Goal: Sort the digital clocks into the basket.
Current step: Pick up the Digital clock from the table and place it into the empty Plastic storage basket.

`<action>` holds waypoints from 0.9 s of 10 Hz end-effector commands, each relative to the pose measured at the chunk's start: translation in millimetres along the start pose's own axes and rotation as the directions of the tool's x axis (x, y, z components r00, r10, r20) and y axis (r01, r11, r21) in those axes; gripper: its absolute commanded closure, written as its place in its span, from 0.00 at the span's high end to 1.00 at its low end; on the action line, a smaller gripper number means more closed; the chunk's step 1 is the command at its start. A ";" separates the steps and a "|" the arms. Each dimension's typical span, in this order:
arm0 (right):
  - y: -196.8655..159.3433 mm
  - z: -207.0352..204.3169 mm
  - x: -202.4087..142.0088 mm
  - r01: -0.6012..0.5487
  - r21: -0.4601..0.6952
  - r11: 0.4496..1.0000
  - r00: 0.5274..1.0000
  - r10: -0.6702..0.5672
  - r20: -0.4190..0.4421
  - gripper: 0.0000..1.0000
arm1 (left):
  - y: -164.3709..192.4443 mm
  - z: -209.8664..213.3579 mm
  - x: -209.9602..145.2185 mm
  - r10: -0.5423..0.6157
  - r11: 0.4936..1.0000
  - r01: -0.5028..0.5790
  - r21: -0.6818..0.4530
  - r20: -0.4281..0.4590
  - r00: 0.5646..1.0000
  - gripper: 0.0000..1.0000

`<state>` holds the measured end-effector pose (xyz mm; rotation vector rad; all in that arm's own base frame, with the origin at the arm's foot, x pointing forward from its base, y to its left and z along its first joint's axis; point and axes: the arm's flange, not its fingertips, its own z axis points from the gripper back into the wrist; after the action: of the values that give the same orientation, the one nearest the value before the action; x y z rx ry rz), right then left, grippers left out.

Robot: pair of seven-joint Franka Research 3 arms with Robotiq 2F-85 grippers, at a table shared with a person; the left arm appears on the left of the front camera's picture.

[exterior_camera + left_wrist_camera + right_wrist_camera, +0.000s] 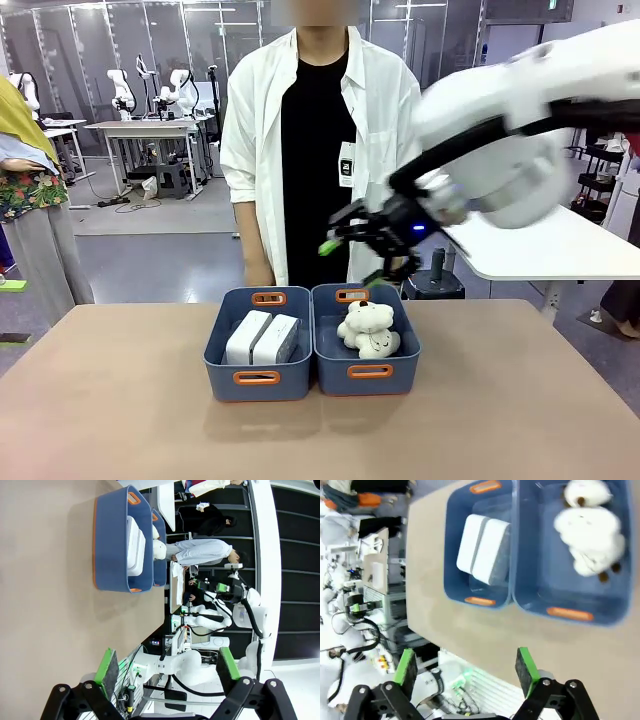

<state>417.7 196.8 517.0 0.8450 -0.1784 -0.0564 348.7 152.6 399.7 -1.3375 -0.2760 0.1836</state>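
Two digital clocks, plain white, no readable print, lie side by side in the left basket on the desk. Plush toys fill the right blue bin. Right gripper moves fast, high up on the near side of the bins, jaws spread, empty. Left gripper jaws spread too, empty. The person at the far side wears a badge, writing too small to read.

We count two blue bins side by side, two white clocks in the nine-o'clock bin, and two cream plush toys in the three-o'clock bin.
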 end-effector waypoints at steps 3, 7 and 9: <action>-101.6 134.2 -65.4 0.157 0.118 0.981 0.967 -0.177 0.185 1.00 | -5.8 2.3 -2.3 0.014 1.000 -0.014 -0.006 -0.005 1.000 1.00; -173.0 227.5 -116.4 0.309 0.297 0.904 0.901 -0.378 0.214 1.00 | -5.8 2.3 -2.3 0.014 1.000 -0.014 -0.006 -0.005 1.000 1.00; -194.1 241.3 -124.6 0.297 0.368 0.881 0.905 -0.383 0.187 1.00 | -5.8 2.3 -2.3 0.014 1.000 -0.014 -0.006 -0.005 1.000 1.00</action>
<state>269.8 -102.0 529.0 1.1735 -0.3056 -0.4967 348.9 152.0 399.7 -1.3370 -0.2749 0.1826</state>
